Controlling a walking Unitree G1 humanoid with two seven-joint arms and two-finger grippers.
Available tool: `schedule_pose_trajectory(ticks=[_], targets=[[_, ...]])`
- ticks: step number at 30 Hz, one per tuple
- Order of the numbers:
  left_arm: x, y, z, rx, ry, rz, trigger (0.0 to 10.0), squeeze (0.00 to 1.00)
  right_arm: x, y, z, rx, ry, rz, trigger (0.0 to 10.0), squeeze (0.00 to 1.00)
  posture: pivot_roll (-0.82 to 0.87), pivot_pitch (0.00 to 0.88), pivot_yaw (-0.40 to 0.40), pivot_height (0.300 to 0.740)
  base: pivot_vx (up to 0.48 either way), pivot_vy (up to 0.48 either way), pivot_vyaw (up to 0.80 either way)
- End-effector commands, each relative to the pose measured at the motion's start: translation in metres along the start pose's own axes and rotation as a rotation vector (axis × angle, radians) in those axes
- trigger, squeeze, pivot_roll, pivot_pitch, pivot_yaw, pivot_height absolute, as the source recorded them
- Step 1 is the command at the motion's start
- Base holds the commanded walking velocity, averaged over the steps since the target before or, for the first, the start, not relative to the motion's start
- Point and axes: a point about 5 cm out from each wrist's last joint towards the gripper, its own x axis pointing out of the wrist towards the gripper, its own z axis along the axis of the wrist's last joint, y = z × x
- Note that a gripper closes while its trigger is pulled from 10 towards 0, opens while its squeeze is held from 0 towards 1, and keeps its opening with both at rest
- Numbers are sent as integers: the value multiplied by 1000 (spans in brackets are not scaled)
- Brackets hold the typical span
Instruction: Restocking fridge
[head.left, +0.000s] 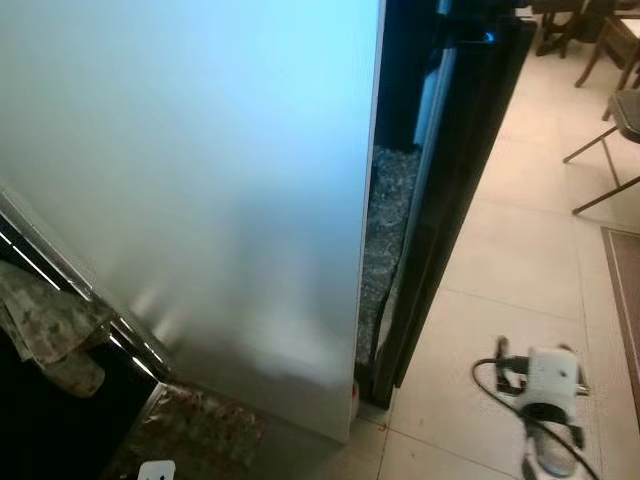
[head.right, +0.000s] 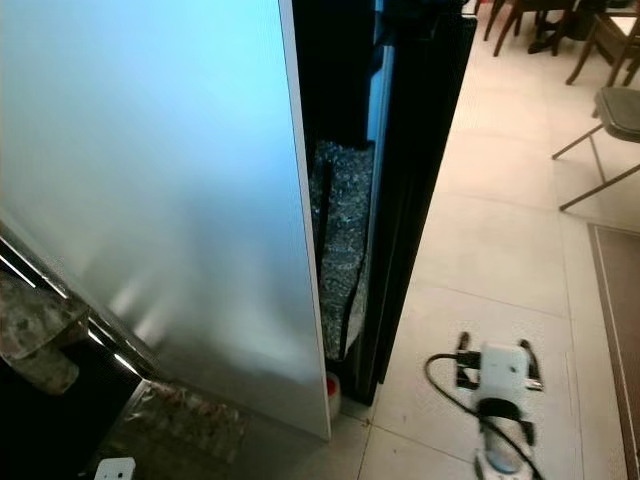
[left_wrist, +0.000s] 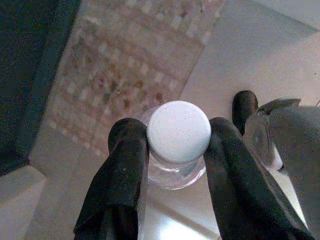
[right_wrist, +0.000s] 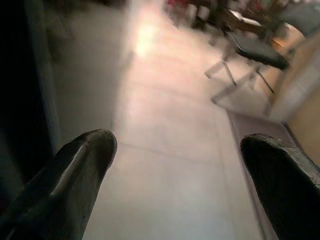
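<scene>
My left gripper (left_wrist: 177, 150) has its jaws clamped on a clear bottle (left_wrist: 175, 170), one black finger (left_wrist: 122, 175) on each side of the neck just under the white ribbed cap (left_wrist: 178, 131). I see the bottle from above, cap toward the camera. Beneath it lies a patterned rug (left_wrist: 130, 70) on a pale floor, with a dark surface along one edge of that wrist view. A second dark finger-like tip and a grey rounded shape sit just beside the bottle; I cannot tell what they are.

My right gripper (right_wrist: 182, 165) has its jaws wide apart and holds nothing. Between the fingers I see pale floor tiles (right_wrist: 165, 130) and, farther off, a blurred folding chair (right_wrist: 250, 50).

From the head, the open fridge door (head.left: 200, 180) takes up most of the left side as a broad, pale, frosted panel seen at a slant. Right of its edge is a narrow gap with a dark interior and a speckled grey surface (head.left: 385, 220), then the tall black fridge body (head.left: 460, 170). The right arm (head.left: 545, 400), white and grey with a black cable, hangs low over the tiles to the right. A cloth (head.left: 50, 330) hangs on a rail at lower left. Chairs (head.right: 600, 110) stand at the far right.
</scene>
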Motion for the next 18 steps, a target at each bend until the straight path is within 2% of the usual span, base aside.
schedule_pose_trajectory(ticks=[1,4,6,9,11,12,13,14,18], targets=[[-1,6,-6,19,20,17,10000,0,-1,12,14,18,-71,14,10000,0,-40,0,77,740,0,0,0],[-1,6,-6,21,20,19,10000,0,-4,28,33,60,-144,37,10000,0,-36,0,71,740,0,0,0],[-1,6,-7,21,20,20,10000,0,-6,34,38,54,-158,58,10000,0,-36,0,71,740,0,0,0],[-2,7,-7,24,20,21,10000,0,-12,66,62,72,-242,183,10000,0,-42,0,74,740,0,0,0],[-1,7,-6,24,18,21,10000,0,-11,80,77,101,-278,206,10000,0,-44,0,76,740,0,0,0],[-1,7,-6,24,16,21,10000,0,-9,82,82,114,-287,207,10000,373,-44,0,76,740,0,0,0],[-1,7,-6,24,15,21,10000,0,-9,83,86,124,-289,208,10000,373,-46,0,76,740,0,0,0],[-1,6,-5,21,14,21,10000,0,-7,82,89,111,-300,206,10000,1000,-42,0,76,740,0,0,0],[-1,6,-4,15,11,21,10000,0,0,75,102,74,-340,189,10000,1000,-42,13,74,740,0,0,0]])
